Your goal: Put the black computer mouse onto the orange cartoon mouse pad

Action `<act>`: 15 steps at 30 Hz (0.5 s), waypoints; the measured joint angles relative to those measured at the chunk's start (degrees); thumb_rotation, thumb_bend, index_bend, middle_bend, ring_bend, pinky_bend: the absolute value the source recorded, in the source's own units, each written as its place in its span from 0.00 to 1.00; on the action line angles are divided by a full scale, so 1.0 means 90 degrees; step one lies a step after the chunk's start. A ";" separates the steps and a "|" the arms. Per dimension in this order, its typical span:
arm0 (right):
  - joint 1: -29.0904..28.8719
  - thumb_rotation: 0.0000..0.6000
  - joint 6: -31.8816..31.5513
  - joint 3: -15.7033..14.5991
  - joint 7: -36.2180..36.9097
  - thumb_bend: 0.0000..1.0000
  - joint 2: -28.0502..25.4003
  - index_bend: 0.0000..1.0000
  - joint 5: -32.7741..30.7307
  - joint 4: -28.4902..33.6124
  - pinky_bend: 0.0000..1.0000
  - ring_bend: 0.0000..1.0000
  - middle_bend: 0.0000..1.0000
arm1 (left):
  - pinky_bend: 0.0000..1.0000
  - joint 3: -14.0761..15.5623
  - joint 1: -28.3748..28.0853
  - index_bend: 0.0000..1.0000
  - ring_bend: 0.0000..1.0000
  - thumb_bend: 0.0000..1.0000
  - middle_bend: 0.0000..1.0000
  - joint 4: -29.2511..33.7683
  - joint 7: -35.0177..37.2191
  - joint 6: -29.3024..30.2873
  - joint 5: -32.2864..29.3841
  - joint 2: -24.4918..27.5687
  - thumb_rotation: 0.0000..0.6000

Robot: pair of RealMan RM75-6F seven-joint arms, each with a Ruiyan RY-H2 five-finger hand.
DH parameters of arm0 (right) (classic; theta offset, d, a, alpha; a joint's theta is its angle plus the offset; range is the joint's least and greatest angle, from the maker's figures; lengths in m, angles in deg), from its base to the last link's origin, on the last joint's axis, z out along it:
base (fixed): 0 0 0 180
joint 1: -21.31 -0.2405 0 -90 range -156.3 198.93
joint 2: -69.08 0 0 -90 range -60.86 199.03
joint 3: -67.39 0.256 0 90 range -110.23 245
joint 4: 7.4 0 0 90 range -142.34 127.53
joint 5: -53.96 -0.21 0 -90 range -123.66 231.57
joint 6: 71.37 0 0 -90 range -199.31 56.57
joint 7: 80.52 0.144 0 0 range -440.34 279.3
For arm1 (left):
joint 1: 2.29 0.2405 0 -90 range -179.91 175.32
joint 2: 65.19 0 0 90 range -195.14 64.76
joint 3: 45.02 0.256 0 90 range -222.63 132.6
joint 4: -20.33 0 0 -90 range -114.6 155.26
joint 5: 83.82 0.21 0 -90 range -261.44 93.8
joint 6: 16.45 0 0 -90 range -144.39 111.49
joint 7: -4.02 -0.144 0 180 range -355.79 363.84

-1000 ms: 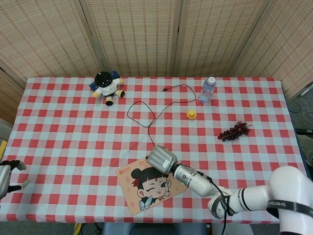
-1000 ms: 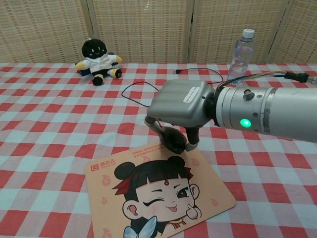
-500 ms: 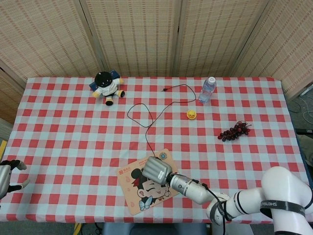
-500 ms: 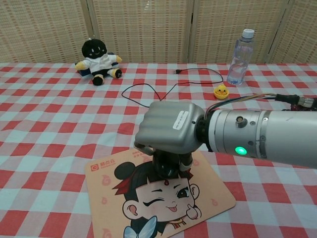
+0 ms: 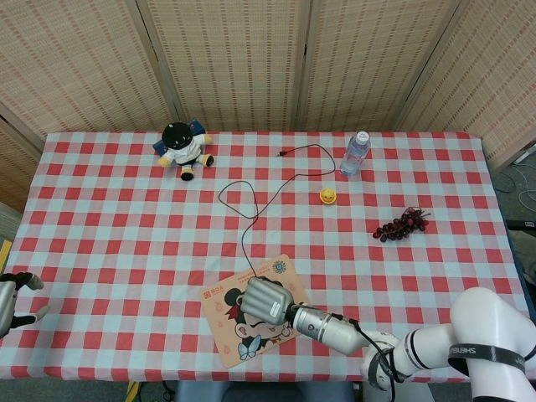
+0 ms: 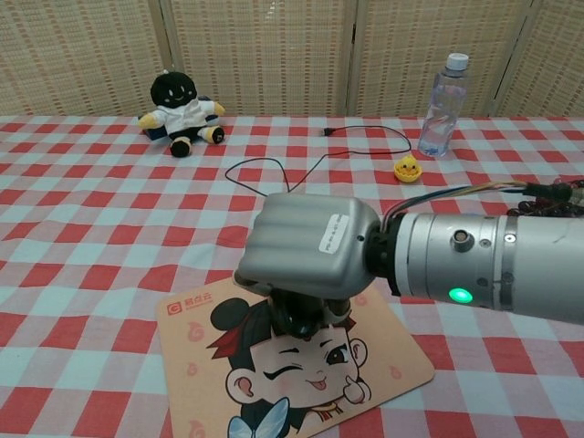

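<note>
The right hand (image 6: 306,255), a smooth grey metal fist, curls knuckles-up around the glossy black computer mouse (image 6: 301,315), holding it over the orange cartoon mouse pad (image 6: 365,365) at the near table (image 6: 91,228) edge.

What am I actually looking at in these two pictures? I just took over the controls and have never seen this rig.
You are driving a two-armed robot at a table. The wide picture comes from its head camera, looking down on the whole checked tablecloth. The close picture comes from its chest camera, looking across the table.

The big grey block is the right hand, on its silver arm. It holds the black computer mouse from above, over the orange cartoon mouse pad. I cannot tell whether the mouse touches the pad yet. Its black cable runs away across the cloth.

The left hand shows only at the head view's left edge, with nothing in it.

Also on the table: a plush doll, a water bottle, a small yellow duck and dark grapes.
</note>
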 measured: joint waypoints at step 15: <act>0.0221 1.00 0.0153 -0.0029 0.0614 0.00 -0.0077 0.28 0.0681 -0.0099 1.00 0.97 1.00 | 0.55 -0.0006 0.0004 0.61 0.38 0.17 0.48 -0.0017 -0.0027 -0.0005 -0.0022 -0.0013 1.00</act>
